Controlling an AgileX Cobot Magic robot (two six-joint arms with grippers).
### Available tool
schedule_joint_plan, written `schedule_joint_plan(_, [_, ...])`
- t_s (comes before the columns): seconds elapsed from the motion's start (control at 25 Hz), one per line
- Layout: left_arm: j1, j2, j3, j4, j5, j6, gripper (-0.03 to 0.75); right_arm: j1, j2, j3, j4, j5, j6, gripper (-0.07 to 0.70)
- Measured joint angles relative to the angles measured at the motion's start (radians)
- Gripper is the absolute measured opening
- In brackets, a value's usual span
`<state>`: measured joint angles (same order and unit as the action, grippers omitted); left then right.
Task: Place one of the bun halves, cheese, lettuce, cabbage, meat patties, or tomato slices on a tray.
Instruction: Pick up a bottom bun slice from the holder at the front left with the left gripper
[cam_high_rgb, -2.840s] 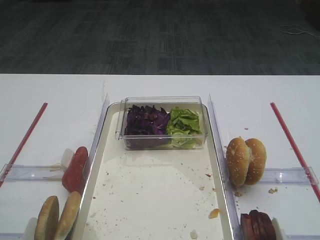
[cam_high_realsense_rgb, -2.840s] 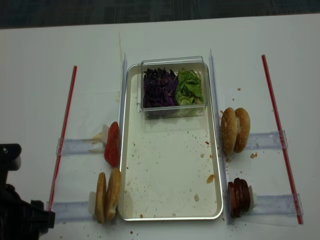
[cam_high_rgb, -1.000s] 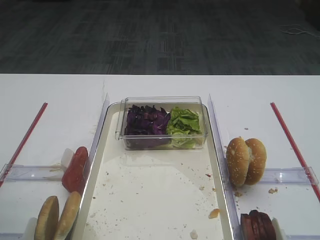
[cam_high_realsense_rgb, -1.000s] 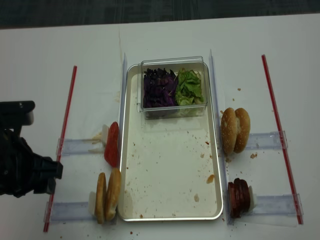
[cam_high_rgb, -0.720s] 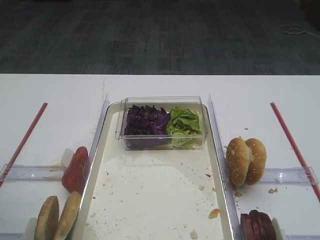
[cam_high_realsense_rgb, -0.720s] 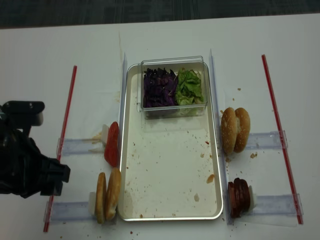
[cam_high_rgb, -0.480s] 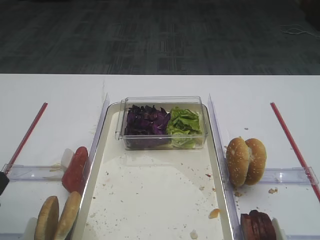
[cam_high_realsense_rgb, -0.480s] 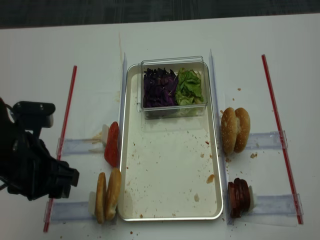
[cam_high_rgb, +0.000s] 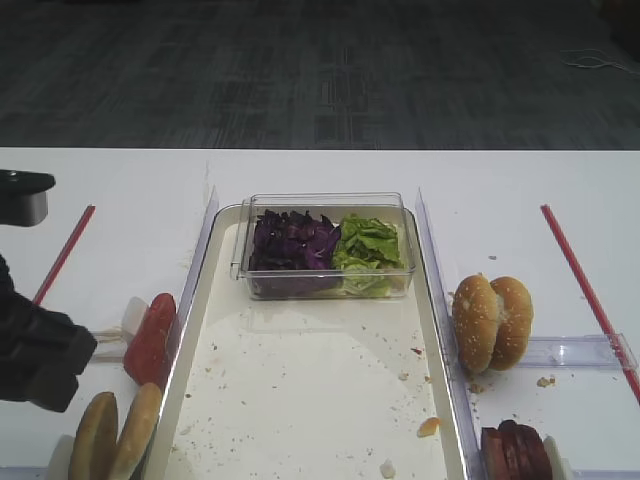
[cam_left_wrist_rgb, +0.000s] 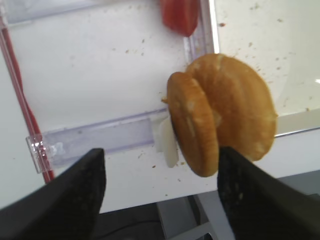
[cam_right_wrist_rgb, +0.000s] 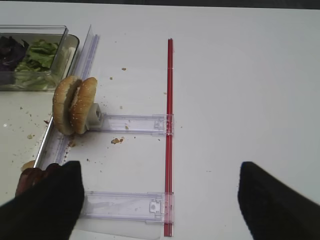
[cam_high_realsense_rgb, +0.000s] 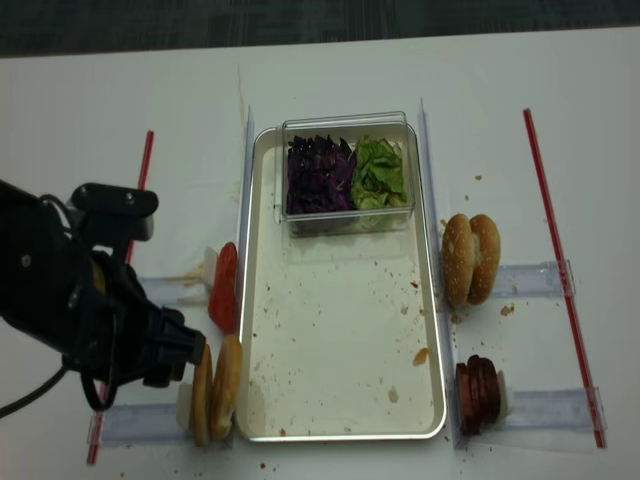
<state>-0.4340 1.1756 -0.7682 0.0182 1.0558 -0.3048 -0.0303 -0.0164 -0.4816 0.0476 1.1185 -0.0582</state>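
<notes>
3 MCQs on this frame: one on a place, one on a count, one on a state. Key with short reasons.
1. Where is the clear box?
A. far end of the tray
B. on the table, left of the tray
C. beside the meat patties

2. How many sesame bun halves stand right of the tray?
A. one
B. two
C. four

3. The left gripper is:
A. shut on a tomato slice
B. open, holding nothing
C. shut on lettuce

Key: 1 A, the box sits inside the tray's far end. 2 B, a pair stands on edge. 3 B, the fingers are spread apart, nothing between.

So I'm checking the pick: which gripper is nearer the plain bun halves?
Left. The left gripper, open, hovers right at the plain bun halves. The right gripper is across the tray, near the meat patties.
</notes>
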Motion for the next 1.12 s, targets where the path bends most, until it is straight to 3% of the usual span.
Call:
schedule_joint_plan(0.4, [-0.124,0.000,-0.060,0.000,-0.002,-0.060,0.474,0.000,0.000,0.000,0.000,0.000,0.000,0.652])
schedule_joint_plan(0.8, [-0.248,0.000,-0.060,-0.006,-0.057,-0.119,0.474,0.000,0.000,0.000,0.000,0.000,-0.002,0.652])
schedule_joint_plan(1.12, [-0.270,0.039,-0.061,-0.008,-0.073,-0.134,0.474,0.000,0.000,0.000,0.000,0.000,-0.002,0.652])
